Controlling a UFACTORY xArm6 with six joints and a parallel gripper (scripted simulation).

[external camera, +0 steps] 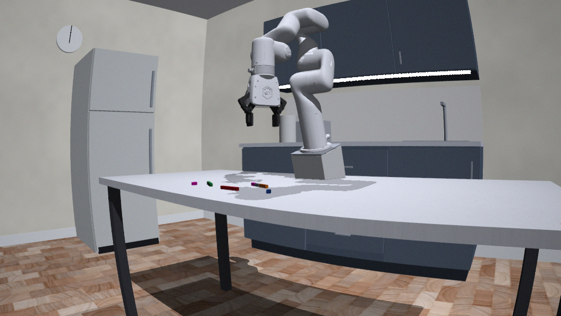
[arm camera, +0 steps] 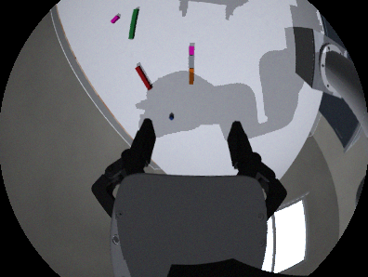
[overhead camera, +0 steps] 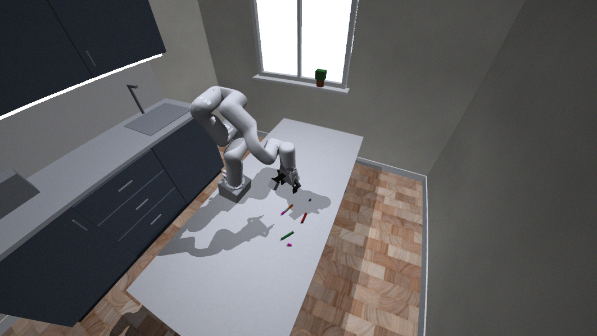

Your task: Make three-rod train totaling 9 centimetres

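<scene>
While raised, open gripper (external camera: 262, 117) above train (arm camera: 191, 63).

Matt grey table (external camera: 353, 204), glossy white arm (external camera: 310, 78)

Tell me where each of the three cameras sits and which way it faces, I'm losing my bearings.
Top: high in a room corner, looking down along the table; shows the whole arm, base and tool.
Exterior: low, near table height, facing the counter and fridge; shows the arm and open tool high above the rods.
Wrist: on the arm above the tool, looking down; shows both fingers spread, empty.
Shared: all three show the magenta-grey-orange train, red rod and green rod.
</scene>
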